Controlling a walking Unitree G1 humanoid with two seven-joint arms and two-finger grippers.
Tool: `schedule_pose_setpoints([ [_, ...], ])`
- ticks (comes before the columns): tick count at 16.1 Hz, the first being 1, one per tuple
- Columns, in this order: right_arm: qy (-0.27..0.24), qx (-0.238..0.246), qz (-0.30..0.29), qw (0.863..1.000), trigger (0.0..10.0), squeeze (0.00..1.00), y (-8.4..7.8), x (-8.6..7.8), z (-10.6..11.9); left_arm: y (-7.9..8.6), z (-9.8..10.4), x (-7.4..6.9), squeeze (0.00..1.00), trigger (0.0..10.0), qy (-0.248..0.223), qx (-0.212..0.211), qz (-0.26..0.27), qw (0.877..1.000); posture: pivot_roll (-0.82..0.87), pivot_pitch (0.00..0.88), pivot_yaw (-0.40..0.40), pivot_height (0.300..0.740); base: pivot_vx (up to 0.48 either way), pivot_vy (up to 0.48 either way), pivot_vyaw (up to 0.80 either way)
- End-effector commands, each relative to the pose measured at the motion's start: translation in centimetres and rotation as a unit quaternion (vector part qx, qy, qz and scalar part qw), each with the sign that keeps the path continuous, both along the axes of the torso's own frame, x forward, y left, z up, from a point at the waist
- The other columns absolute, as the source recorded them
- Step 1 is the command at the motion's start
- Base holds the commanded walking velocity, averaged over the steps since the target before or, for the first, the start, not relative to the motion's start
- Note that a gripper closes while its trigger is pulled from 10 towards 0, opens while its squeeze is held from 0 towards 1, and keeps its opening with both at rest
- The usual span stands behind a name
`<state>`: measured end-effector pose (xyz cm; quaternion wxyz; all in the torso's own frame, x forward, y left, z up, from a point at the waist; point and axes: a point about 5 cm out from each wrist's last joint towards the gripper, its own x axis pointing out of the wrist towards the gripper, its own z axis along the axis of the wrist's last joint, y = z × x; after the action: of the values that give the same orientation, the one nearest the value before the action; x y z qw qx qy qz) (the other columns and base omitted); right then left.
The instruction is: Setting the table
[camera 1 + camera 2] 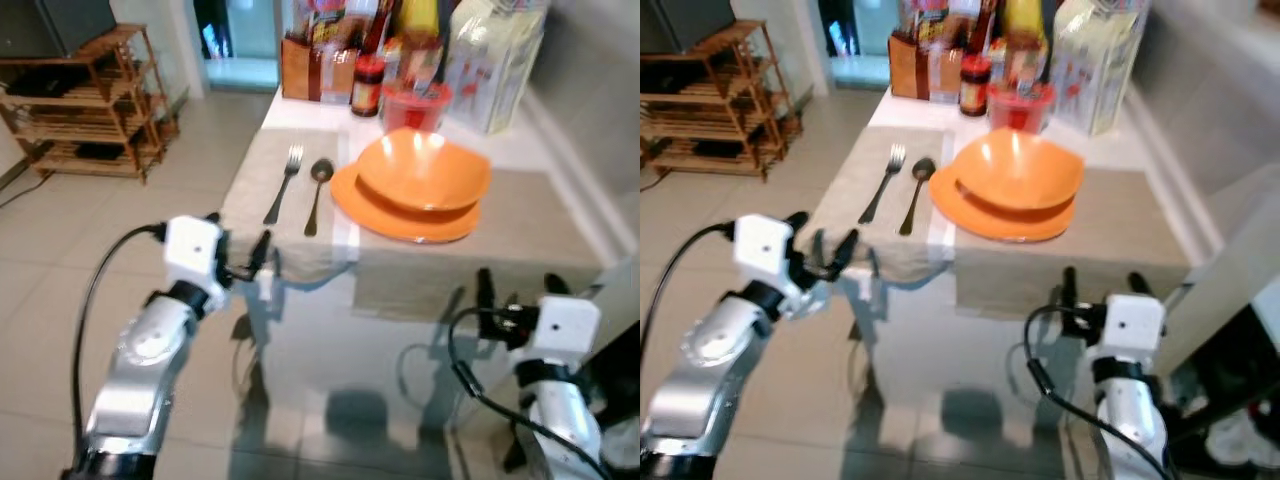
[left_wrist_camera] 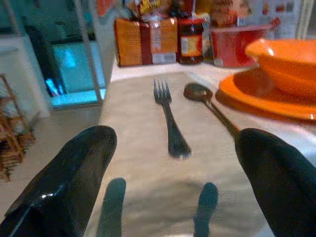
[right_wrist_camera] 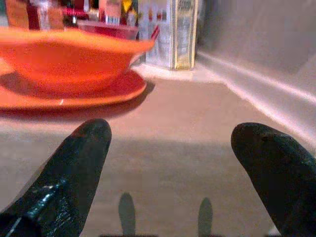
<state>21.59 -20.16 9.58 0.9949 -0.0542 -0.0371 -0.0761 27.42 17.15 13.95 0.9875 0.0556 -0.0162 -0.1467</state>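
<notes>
Shiny metal fork point(image 1: 285, 183) lies flat on beige cloth placemat point(image 1: 262, 222), tines toward far side of table, handle toward near edge. Dark metal spoon point(image 1: 317, 194) lies just beside fork, roughly parallel, bowl end far, handle near, between fork and plate. Glossy orange round plate point(image 1: 400, 219) sits beside spoon, overlapping second beige placemat point(image 1: 520, 230). Glossy orange deep bowl point(image 1: 424, 171) stands upright on plate, empty, slightly off-centre toward far side.
</notes>
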Motion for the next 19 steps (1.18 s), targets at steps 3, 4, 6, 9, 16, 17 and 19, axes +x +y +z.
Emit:
schedule_pose_setpoints([
  [3,-0.006,-0.007,-0.005,1.000,10.0,0.00,-0.4,0.1,0.2,-0.6,0.0,0.1,0.00,10.0,0.002,-0.001,-0.010,1.000,-0.05,0.000,0.016,0.740,0.335,-0.340,0.00],
  [4,-0.005,-0.007,-0.005,1.000,10.0,0.00,-0.4,0.1,0.2,-0.6,0.0,0.1,0.00,10.0,0.002,-0.001,-0.010,1.000,-0.05,0.000,0.015,0.740,0.341,-0.334,0.00],
  [6,-0.005,-0.007,-0.004,1.000,10.0,0.00,-0.4,0.1,0.2,-0.5,0.1,0.1,0.00,10.0,0.001,-0.001,-0.007,1.000,-0.05,0.000,0.015,0.740,0.354,-0.321,0.00],
  [9,-0.004,-0.008,-0.003,1.000,10.0,0.00,-0.4,0.0,0.2,-0.2,1.1,0.9,0.00,10.0,-0.011,0.023,0.012,1.000,-0.05,0.000,0.010,0.740,0.150,0.000,0.00],
  [16,0.002,-0.007,-0.004,1.000,10.0,0.00,-0.3,-0.5,-0.1,-2.2,8.1,3.9,0.00,10.0,0.026,-0.109,-0.051,0.992,-0.06,0.000,0.013,0.740,0.000,0.000,0.00],
  [17,0.003,-0.007,-0.004,1.000,10.0,0.00,-0.3,-0.6,-0.2,-2.4,8.3,4.2,0.00,10.0,0.038,-0.131,-0.054,0.989,-0.06,0.000,0.013,0.740,0.000,0.000,0.00],
  [19,0.005,-0.004,-0.003,1.000,10.0,0.00,0.0,-0.5,-0.4,-3.7,8.1,5.1,0.00,10.0,0.112,-0.196,-0.069,0.972,-0.06,0.000,0.023,0.740,0.000,0.000,0.00],
])
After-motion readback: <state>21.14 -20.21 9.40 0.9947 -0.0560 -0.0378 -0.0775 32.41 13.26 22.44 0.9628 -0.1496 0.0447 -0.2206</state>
